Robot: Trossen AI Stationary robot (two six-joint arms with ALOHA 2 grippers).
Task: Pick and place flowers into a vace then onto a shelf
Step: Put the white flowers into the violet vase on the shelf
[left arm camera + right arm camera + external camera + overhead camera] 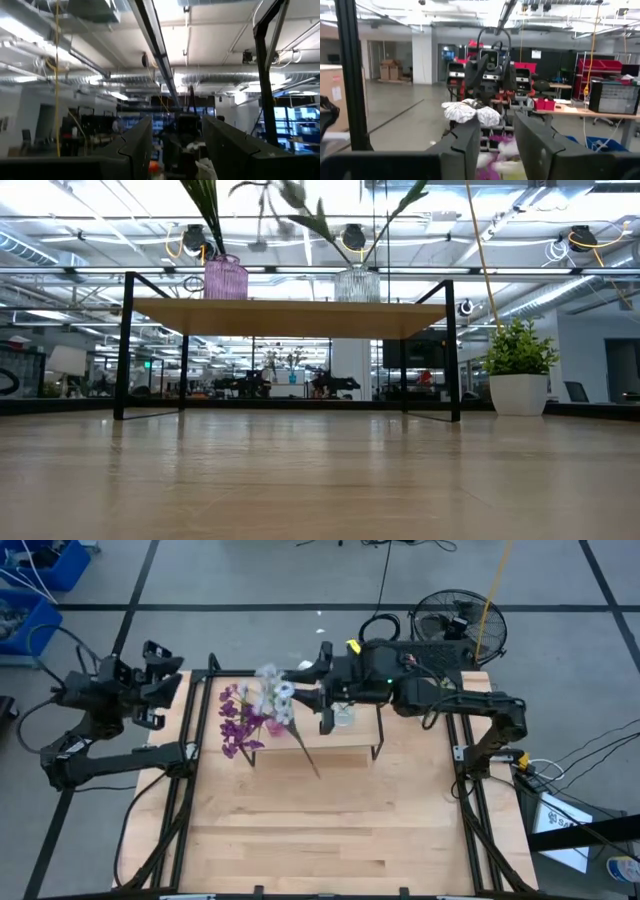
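I see the right gripper (325, 690) closing at the white flowers by the clear vase (343, 716) on the shelf (330, 754), centre frame; flowers (255, 710) sit centre-left; left gripper (160, 686) idles apart, upper left

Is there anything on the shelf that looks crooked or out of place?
In the high view one long stem leans out past the shelf edge over the table. Both vases, purple and clear, stand upright. Nothing looks spilled.
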